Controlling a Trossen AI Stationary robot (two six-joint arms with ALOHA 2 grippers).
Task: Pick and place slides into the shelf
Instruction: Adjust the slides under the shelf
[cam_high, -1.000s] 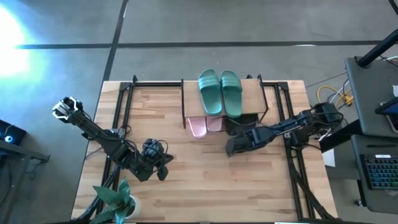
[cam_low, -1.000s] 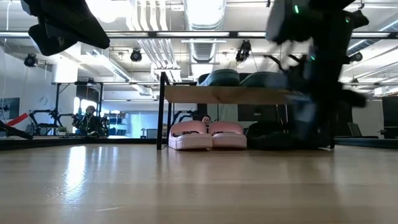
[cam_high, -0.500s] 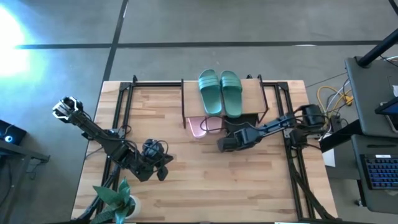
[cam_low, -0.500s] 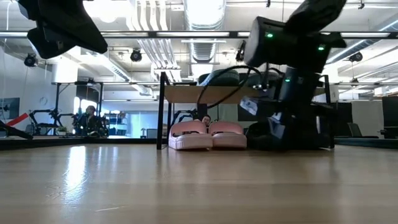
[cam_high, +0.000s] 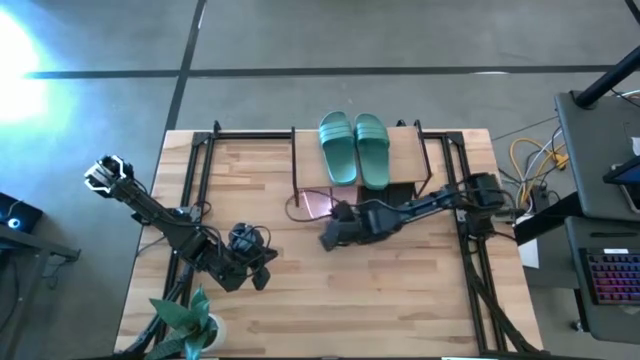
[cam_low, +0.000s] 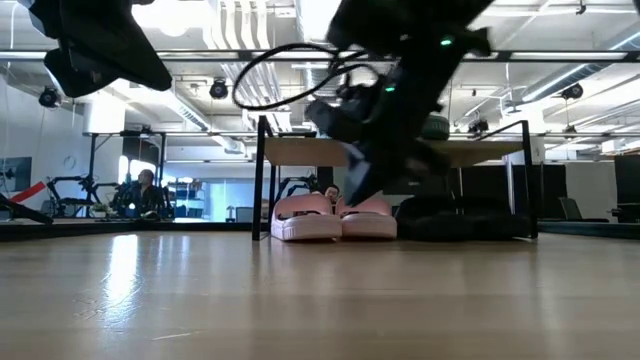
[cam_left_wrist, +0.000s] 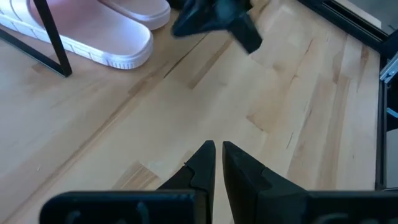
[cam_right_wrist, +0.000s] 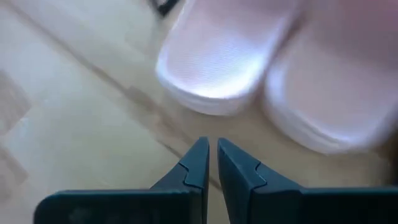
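Right gripper (cam_high: 328, 238) is hanging empty, fingers pressed together, just before the pink slides (cam_high: 318, 203) sitting under the shelf (cam_high: 400, 140); teal slides (cam_high: 355, 147) are occupying its top (black pair below, barely visible); left gripper (cam_high: 262, 276), likewise closed, is waiting near the table's front.

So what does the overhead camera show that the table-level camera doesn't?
Only the high view shows the teal-green pair from above, lying side by side on the shelf's plank top, a plant at the table's near left corner, and the left claw parked over the table's left side. Only the low view shows a person far behind. Both show the pink pair under the shelf and the right claw in front of it.
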